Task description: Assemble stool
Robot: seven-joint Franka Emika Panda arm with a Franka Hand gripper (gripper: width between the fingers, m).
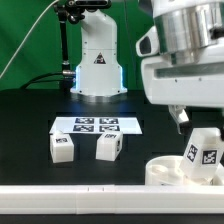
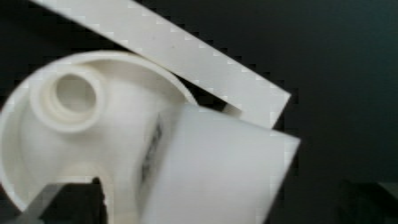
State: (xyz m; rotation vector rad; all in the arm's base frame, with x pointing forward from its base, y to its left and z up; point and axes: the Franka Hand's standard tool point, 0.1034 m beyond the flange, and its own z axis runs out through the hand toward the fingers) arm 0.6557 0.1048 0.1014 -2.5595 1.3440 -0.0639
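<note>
The round white seat (image 1: 163, 172) lies at the exterior view's lower right. One white tagged leg (image 1: 203, 150) stands on it. My gripper (image 1: 197, 122) hangs just above that leg's top. In the wrist view the leg (image 2: 222, 160) fills the space between my fingers, with the seat and one of its holes (image 2: 71, 92) beside it. My gripper (image 2: 214, 212) looks open: a strip of seat shows between the dark finger (image 2: 68, 205) and the leg. Two more tagged legs (image 1: 61, 147) (image 1: 108, 147) lie loose on the black table at the left.
The marker board (image 1: 97, 125) lies flat behind the two loose legs. A long white rail (image 1: 80, 201) runs along the front edge and crosses the wrist view (image 2: 196, 55). The robot base (image 1: 97, 62) stands at the back centre.
</note>
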